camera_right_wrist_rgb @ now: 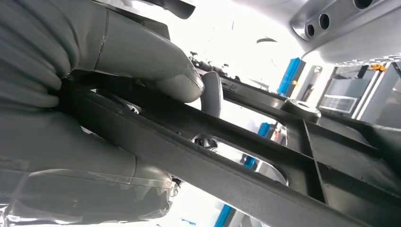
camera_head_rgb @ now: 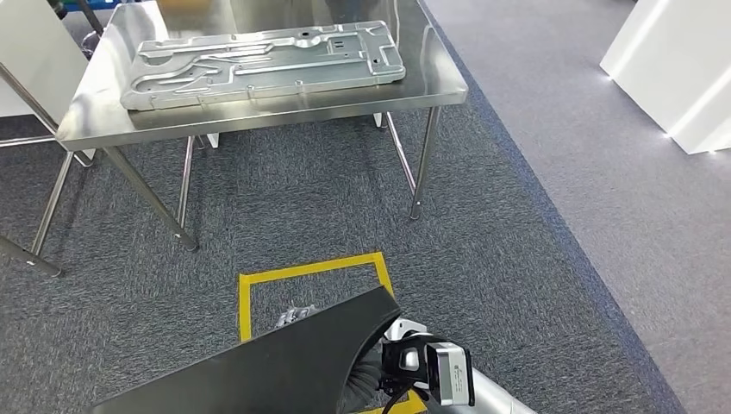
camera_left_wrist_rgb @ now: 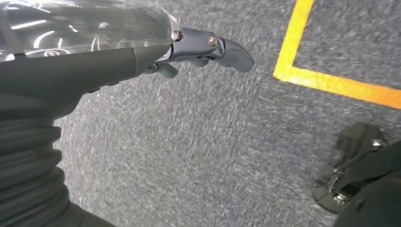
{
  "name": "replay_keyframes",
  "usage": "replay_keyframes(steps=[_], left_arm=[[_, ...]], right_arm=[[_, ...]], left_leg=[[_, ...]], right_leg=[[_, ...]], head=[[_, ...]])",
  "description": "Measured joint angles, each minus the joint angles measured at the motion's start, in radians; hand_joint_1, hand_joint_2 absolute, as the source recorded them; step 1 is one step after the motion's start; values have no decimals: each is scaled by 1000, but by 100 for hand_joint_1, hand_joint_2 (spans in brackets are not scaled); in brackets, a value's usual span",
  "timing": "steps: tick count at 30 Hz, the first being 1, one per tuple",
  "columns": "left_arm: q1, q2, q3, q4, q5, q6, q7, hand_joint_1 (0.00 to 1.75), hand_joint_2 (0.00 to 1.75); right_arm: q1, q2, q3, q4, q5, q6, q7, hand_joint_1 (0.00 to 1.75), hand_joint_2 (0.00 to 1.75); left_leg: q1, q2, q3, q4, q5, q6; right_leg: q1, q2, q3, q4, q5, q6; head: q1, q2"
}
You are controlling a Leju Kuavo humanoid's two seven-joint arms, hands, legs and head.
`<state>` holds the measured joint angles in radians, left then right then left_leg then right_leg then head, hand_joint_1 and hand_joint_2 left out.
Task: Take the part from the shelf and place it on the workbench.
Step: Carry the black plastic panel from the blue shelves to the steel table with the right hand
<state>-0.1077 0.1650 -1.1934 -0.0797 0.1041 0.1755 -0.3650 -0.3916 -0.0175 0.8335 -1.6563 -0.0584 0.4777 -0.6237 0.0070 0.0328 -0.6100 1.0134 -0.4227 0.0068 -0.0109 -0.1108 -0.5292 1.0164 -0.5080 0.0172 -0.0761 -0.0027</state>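
Observation:
A large flat black part fills the bottom of the head view, tilted over the carpet. My right hand grips its right edge. In the right wrist view the thumb presses over a black rib of the part, with the other fingers underneath. My left hand hangs over the carpet with its fingers stretched out and nothing in them. The steel workbench stands ahead, across a stretch of carpet.
A big silver stamped metal panel covers most of the workbench top. A yellow taped square marks the carpet just ahead of me. Another table's legs stand at the left, and white cabinets at the far right.

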Motion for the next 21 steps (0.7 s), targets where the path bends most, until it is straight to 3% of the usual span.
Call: replay_keyframes(steps=[2,4,5,6,7,8,9,11,15,17,20,21], left_arm=[[-1,1,3,0,0,-7,-5,0,175],[-6,1,8,0,0,-18,-12,0,175],[-7,1,11,0,0,-23,-15,0,175],[-7,1,15,0,0,-27,-18,0,175],[-7,1,18,0,0,-31,-21,0,175],[-6,0,19,-1,0,-34,-24,0,175],[-6,0,20,-1,-1,-37,-28,0,175],[-6,-1,21,-2,-1,-41,-34,0,175],[-6,0,21,-2,-1,-46,-40,0,175],[-8,0,21,-2,-1,-47,-44,0,175],[-7,1,21,-3,-1,-48,-46,0,175],[-6,1,21,-3,-1,-48,-46,0,175]], right_arm=[[-3,1,0,1,2,-1,0,175,175],[-4,-1,1,6,12,-5,0,175,175],[-3,-2,2,10,18,-8,0,175,175],[-2,-3,2,13,23,-11,0,175,175],[-1,-4,3,16,26,-15,0,175,175],[-1,-4,4,17,27,-19,0,175,175],[-1,-4,5,18,28,-22,0,175,175],[-2,-4,6,19,28,-24,0,175,175],[-3,-4,6,19,25,-24,0,175,175],[-4,-3,6,18,23,-24,0,175,175],[-4,-3,6,21,21,-23,0,175,175],[-3,-4,6,22,21,-23,0,175,175]], left_leg=[[5,-13,11,-11,3,11],[3,-25,13,-13,1,18],[2,-32,13,-12,0,20],[0,-38,14,-11,-2,22],[-1,-45,16,-10,-5,22],[-2,-51,18,-8,-9,21],[-2,-56,21,-6,-14,19],[-6,-63,25,1,-25,12],[-5,-64,30,6,-40,-11],[-1,-54,12,58,-64,-23],[6,-45,-95,248,-130,-39],[8,-44,-123,285,-131,-43]], right_leg=[[-2,49,-24,58,-36,8],[-3,96,-98,193,-92,8],[-2,104,-136,253,-107,8],[-2,107,-162,284,-104,7],[-2,108,-168,275,-80,5],[-2,108,-155,228,-40,2],[-1,111,-128,158,3,-3],[2,115,-81,42,49,-12],[3,116,-59,5,46,-29],[-2,113,-42,-4,42,-39],[-2,107,-20,-6,24,-44],[-2,107,-11,-6,16,-43]], head=[[0,0],[0,0],[0,0],[0,0],[0,0],[0,0],[0,0],[0,0],[0,0],[0,0],[0,0],[0,0]])
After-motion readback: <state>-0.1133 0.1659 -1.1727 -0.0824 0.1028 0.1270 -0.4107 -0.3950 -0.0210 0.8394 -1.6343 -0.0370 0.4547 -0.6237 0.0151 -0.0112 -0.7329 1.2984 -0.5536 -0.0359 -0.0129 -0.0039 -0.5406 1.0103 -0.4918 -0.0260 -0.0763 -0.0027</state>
